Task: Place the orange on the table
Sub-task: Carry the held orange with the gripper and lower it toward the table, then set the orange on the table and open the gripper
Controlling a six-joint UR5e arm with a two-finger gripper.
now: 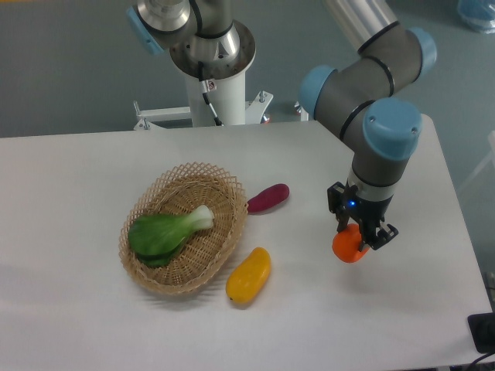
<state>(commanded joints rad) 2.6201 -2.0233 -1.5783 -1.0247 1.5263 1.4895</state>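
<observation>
Right now the orange (349, 246) sits between the fingers (341, 219).

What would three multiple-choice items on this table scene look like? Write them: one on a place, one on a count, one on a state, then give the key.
1. Where does the green leafy vegetable lie?
A. inside the wicker basket
B. on the bare table
C. in the pincer

2. How many items lie loose on the table beside the basket?
A. one
B. two
C. four

3. What state is the orange in?
A. resting in the basket
B. lying free, far from the arm
C. gripped between the pincer's fingers

Key:
1 A, its leaves and white stem sit within the woven rim.
2 B, only the purple vegetable and the yellow-orange fruit lie there.
3 C, the fingers close on the orange's top at the table's right side; it is held clear of the surface.
</observation>
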